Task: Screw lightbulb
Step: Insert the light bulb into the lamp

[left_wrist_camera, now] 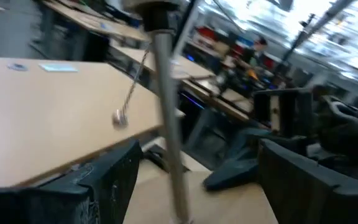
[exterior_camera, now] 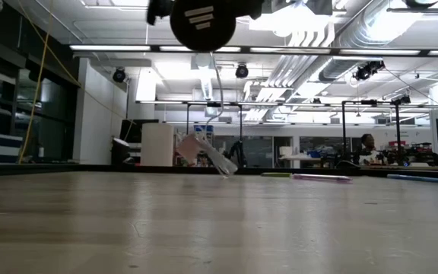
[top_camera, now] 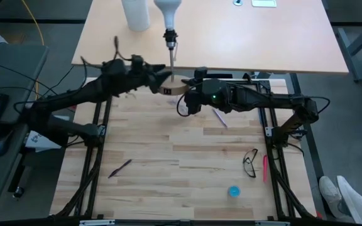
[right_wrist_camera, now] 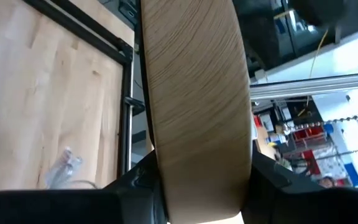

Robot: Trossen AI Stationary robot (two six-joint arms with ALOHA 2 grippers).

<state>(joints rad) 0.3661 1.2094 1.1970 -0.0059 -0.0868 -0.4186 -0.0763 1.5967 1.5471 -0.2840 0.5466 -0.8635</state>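
Note:
A lamp is lifted off the table and tilted toward the far side. Its round wooden base (top_camera: 175, 88) is tilted, and its metal post (top_camera: 171, 59) points up, leaning toward the far edge. The white lightbulb (top_camera: 167, 9) sits at the post's far end, past the dark socket (top_camera: 169, 36). The base's black underside (exterior_camera: 202, 23) faces down and toward the near side. My right gripper (top_camera: 185, 91) is shut on the base. My left gripper (top_camera: 163, 78) is open, with its fingers (left_wrist_camera: 107, 180) on either side of the post (left_wrist_camera: 168, 130), apart from it. A pull chain (left_wrist_camera: 128, 102) hangs from the socket. My right gripper pinches the wooden base at its rim (right_wrist_camera: 194, 124) between its two fingers, one on each flat face. The fingers come level from the table's right. The base is held tilted, clear of the table, with the post pointing up and leaning to the far side.
A tall white cylinder (top_camera: 136, 14) stands on the tan table (top_camera: 263, 44) beyond the far edge. On the wooden table lie a clear wrapper (top_camera: 219, 117), glasses (top_camera: 250, 163), a pink pen (top_camera: 264, 168), a blue cap (top_camera: 233, 191) and a black pen (top_camera: 119, 168).

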